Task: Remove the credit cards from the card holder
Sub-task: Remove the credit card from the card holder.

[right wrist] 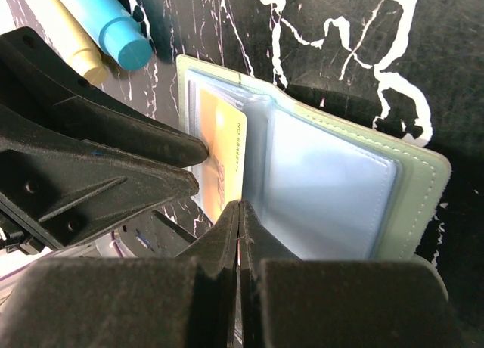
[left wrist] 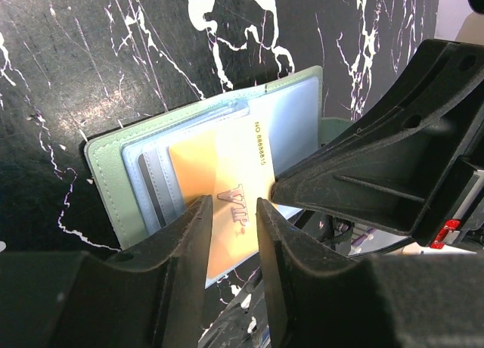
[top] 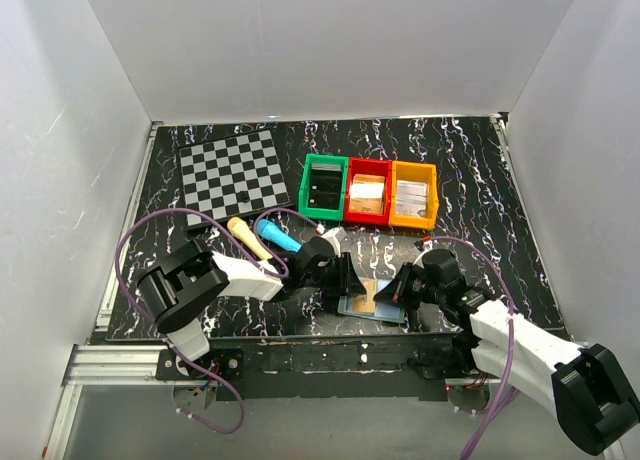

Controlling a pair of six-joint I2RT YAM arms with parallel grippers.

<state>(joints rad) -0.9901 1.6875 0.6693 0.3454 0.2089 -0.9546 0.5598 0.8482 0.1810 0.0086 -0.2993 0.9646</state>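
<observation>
From above, the holder (top: 385, 308) lay open on the table (top: 470, 180) near its front edge. It sat between the left end effector (top: 342, 286) and the right end effector (top: 396, 292), both reaching onto it. A checkered board (top: 232, 175), three bins (top: 367, 191) and two markers (top: 277, 235) lay farther back.

In the left wrist view, a gold card (left wrist: 227, 166) stuck part-way out of the holder (left wrist: 106, 174). It read "VIP", with "NO" and digits starting 8888 along one edge. The left end effector (left wrist: 233, 206) had its fingers slightly apart over the card's lower end. Grey cards (left wrist: 155, 185) sat in pockets beside it.

In the right wrist view, the right end effector (right wrist: 239, 206) had its fingers pressed together at the gold card's (right wrist: 223, 147) edge. Whether they pinched it could not be told. The card's edge print could be made out here.
</observation>
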